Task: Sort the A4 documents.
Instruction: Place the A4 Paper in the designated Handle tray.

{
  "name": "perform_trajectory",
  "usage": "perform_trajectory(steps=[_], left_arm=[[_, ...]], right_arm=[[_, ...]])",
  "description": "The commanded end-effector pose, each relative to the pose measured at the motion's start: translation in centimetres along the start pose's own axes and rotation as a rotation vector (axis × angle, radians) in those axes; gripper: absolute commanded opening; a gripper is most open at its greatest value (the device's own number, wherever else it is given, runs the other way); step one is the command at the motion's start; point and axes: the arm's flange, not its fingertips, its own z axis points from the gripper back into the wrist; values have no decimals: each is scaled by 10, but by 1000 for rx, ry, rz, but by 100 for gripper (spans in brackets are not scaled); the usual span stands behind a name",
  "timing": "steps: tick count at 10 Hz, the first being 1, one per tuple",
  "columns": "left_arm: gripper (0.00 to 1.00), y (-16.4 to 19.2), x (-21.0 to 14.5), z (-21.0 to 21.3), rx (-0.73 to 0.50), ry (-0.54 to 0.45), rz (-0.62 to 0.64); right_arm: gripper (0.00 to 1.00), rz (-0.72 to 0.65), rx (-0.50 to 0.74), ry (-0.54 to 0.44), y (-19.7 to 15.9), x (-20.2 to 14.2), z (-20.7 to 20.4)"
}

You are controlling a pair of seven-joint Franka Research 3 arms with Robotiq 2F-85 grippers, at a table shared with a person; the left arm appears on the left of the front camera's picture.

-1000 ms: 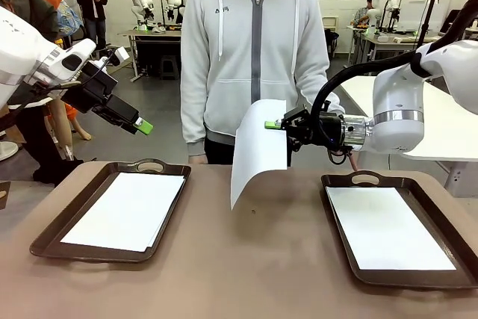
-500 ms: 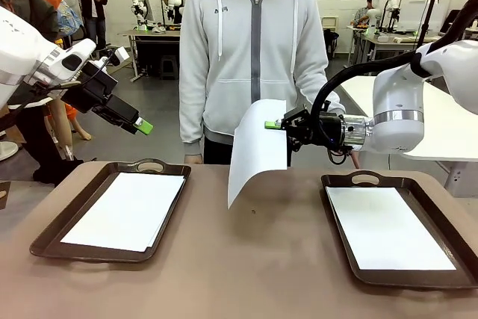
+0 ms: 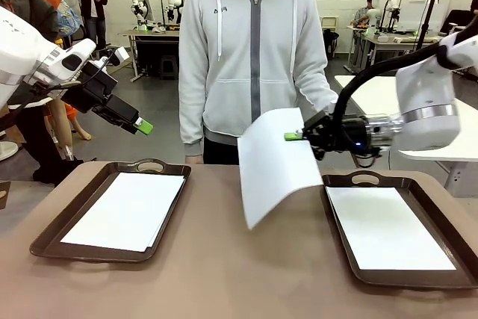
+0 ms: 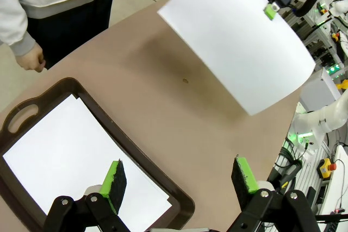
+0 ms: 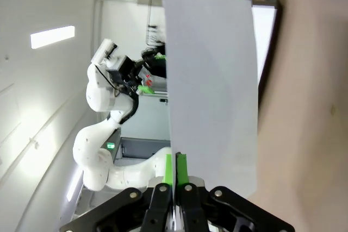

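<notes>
Above table centre, R gripper (image 3: 293,137) pinches A4 sheet (image 3: 275,163) at its edge, thin, floppy, drooping; L gripper (image 3: 143,126) spread, empty.

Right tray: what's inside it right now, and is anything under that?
Inside the right tray lies one white sheet, flat. Whether more sheets lie beneath it cannot be seen; its top covers them. The sheet held by the right gripper hangs left of the tray, not in it.

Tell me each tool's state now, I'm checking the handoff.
Left tool: open, empty, above the left tray.
Right tool: closed on a white sheet, held in the air.
</notes>
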Motion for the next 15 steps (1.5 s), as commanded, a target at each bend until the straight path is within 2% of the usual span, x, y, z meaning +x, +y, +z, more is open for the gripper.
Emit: perform_trajectory(steps=[1, 4, 6, 8, 12, 15], left_arm=[[100, 0, 0, 1, 4, -4, 0], [100, 0, 0, 1, 4, -4, 0], [100, 0, 0, 1, 4, -4, 0], [100, 0, 0, 1, 4, -4, 0], [100, 0, 0, 1, 4, -4, 0], [100, 0, 0, 1, 4, -4, 0]], right_arm=[[1, -83, -80, 25, 14, -18, 34], [1, -137, -198, 77, -2, -36, 91], [1, -213, -267, 69, -32, -47, 127], [1, -214, -299, 58, -48, -58, 158], [1, -245, -417, 36, -62, -72, 202], [1, -264, -608, 6, -69, -61, 217]])
